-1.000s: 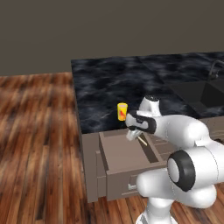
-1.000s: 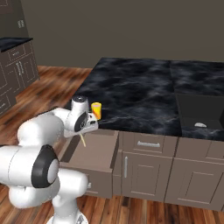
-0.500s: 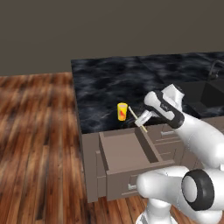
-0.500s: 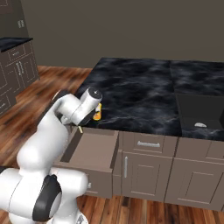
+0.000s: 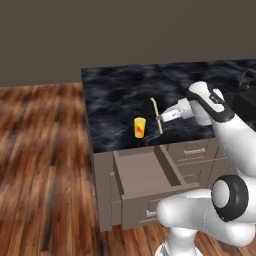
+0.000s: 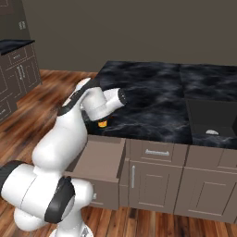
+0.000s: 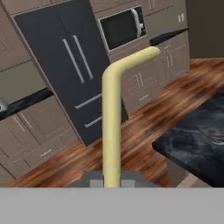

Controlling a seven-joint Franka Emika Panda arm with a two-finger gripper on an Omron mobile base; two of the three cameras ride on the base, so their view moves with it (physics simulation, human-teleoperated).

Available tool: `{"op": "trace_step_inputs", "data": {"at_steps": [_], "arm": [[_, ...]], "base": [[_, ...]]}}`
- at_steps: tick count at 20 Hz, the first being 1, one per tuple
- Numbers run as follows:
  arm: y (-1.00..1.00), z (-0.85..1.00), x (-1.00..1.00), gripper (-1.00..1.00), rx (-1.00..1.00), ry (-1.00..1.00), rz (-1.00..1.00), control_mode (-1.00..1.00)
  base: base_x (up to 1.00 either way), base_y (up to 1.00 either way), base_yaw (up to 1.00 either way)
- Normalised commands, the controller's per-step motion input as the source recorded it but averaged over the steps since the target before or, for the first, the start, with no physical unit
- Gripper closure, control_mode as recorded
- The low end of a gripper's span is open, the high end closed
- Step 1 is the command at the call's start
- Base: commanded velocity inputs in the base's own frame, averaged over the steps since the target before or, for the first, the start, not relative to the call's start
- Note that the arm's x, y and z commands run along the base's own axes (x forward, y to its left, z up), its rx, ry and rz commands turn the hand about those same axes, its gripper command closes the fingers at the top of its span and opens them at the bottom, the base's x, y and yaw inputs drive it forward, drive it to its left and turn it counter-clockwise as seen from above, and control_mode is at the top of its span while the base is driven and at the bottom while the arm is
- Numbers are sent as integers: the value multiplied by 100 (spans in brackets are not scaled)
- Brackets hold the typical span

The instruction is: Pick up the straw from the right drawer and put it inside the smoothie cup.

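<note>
1. Dark marbled counter [image 5: 120, 95] tops the grey-brown cabinets, above a wood floor [image 5: 40, 165].
2. Our gripper [image 5: 161, 118] is above the counter, closed on the straw [image 5: 156, 115], which stands nearly upright between the fingers.
3. From the hand camera we see the straw [image 7: 112, 127] rise and bend over at its top.
4. We find the smoothie cup [image 5: 140, 127] standing on the counter just beside the straw.
5. Below, the left drawer [image 5: 147, 177] is pulled open.
</note>
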Motion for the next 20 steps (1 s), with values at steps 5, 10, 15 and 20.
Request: {"op": "trace_step_inputs", "data": {"at_steps": [5, 10, 15, 20], "arm": [[-3, 13, 46, 100, 29, -2, 8, -100], [0, -13, 43, 100, 5, -3, 5, -100], [0, -2, 12, 100, 0, -20, 0, -100], [0, 0, 9, 100, 0, -25, 0, -100]], "base": [[0, 0, 0], [0, 0, 0], [0, 0, 0], [0, 0, 0]]}}
